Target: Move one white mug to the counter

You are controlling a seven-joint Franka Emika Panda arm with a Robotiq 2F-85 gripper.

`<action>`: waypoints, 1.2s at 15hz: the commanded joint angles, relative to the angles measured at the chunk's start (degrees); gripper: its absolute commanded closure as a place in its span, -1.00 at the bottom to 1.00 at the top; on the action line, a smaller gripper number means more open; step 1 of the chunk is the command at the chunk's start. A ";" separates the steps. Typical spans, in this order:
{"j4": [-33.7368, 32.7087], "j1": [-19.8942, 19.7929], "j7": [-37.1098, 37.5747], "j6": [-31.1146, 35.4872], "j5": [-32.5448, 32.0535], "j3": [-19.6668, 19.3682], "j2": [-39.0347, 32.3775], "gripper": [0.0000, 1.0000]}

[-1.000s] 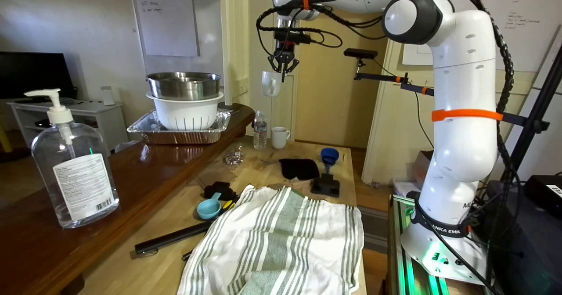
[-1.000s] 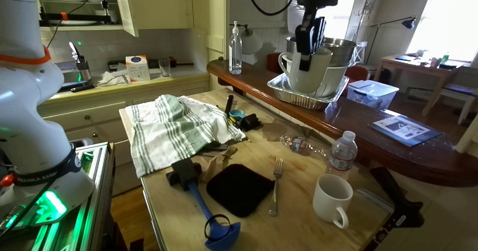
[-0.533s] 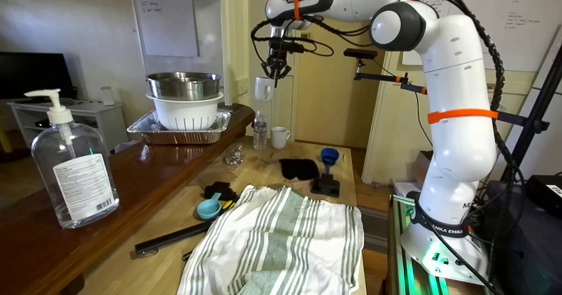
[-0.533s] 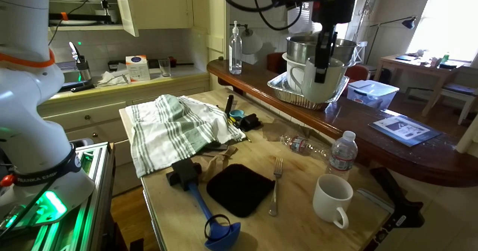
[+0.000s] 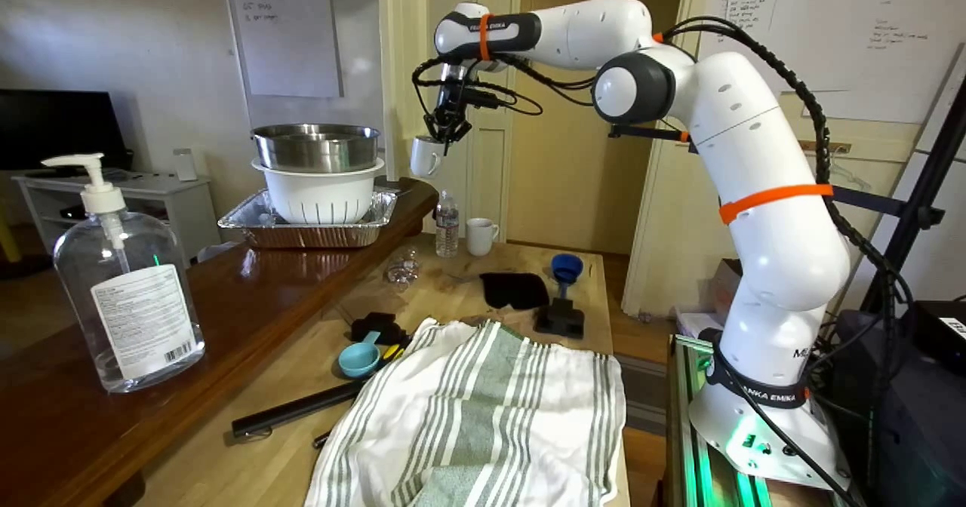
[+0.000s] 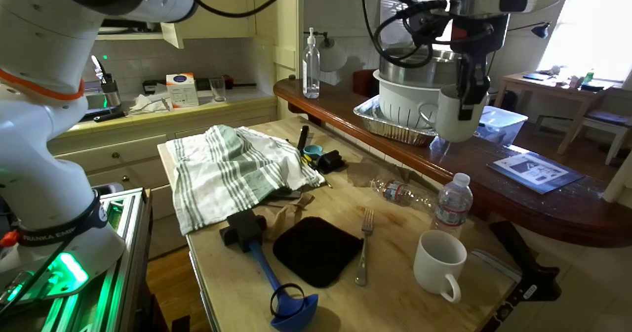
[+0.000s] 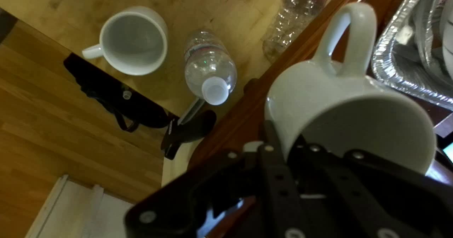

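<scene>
My gripper (image 7: 286, 133) is shut on the rim of a white mug (image 7: 318, 82), one finger inside and one outside. Its handle points away from the fingers. In both exterior views the held mug (image 5: 426, 157) (image 6: 447, 119) hangs nearly upright in the air below the gripper (image 5: 447, 139) (image 6: 468, 105), above the level of the glossy dark-brown counter (image 5: 249, 296) (image 6: 474, 166). In the wrist view the counter (image 7: 235, 130) runs behind and below the mug. Another white mug (image 6: 437, 265) stands on the lower wooden table, also seen in the wrist view (image 7: 134, 41).
A foil tray (image 6: 395, 132) with a white colander (image 6: 402, 102) and steel bowl (image 5: 317, 149) sits on the counter beside the held mug. A pump bottle (image 5: 128, 303) and a flat booklet (image 6: 535, 171) are also on it. A water bottle (image 6: 452, 203) stands below, near the counter edge.
The arm has reached out and down. The gripper and held mug have moved left and lower in an exterior view, and right and lower across the counter in another. The grip is unchanged.
</scene>
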State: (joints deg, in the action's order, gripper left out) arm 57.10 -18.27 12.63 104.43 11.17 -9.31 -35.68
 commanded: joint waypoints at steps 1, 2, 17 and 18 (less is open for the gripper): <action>-10.39 -2.16 -2.28 -0.19 1.45 2.01 -7.21 0.95; -12.01 -2.52 -2.42 -0.20 1.47 2.38 -8.61 0.95; -15.27 -3.17 -1.88 2.70 0.88 3.47 -14.80 0.95; -15.51 -3.24 -1.94 4.07 1.16 3.73 -15.48 0.95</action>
State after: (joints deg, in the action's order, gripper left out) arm 43.97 -21.14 11.34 105.69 11.40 -6.31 -48.71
